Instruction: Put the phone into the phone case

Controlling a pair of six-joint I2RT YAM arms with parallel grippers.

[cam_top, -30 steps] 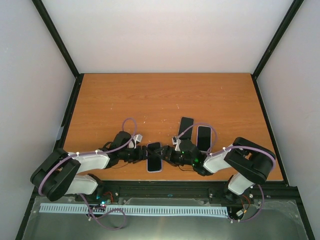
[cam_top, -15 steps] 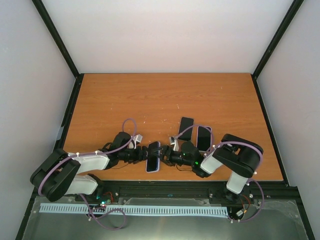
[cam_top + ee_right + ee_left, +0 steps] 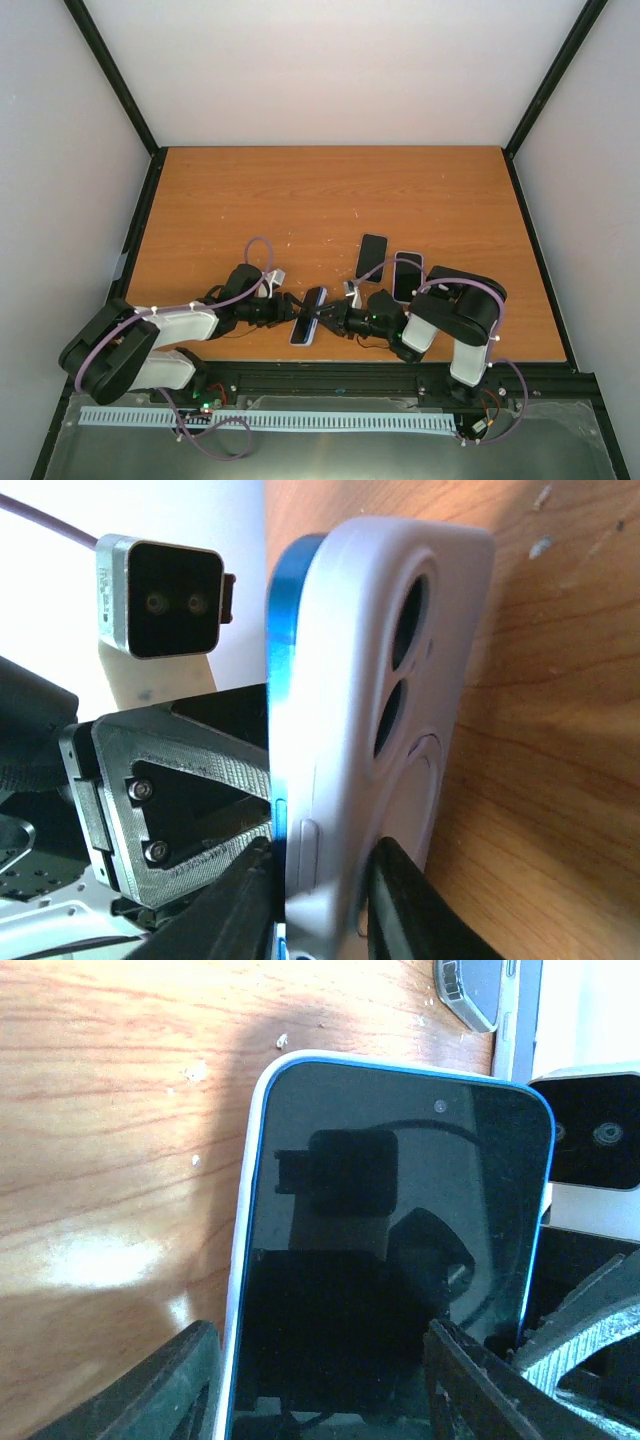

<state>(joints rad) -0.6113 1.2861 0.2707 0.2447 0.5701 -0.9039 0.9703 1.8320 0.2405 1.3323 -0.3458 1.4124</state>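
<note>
The phone, dark-screened with a blue rim, sits in a pale lavender phone case and stands tilted up on one long edge near the table's front edge. In the left wrist view its screen faces the camera and my left gripper flanks its two long sides, closing on it. My right gripper is shut across its thickness, one finger on the blue screen side, the other on the case's back by the camera cutout. From above, the left gripper and right gripper meet at the phone.
Two more dark phones lie flat behind the right arm, one slanted, one beside it. The table's front edge runs just below both grippers. Purple cables loop over both arms.
The phone has turned from lying flat to standing tilted on its long edge. My right gripper has closed on it, and the right arm has swung left.
</note>
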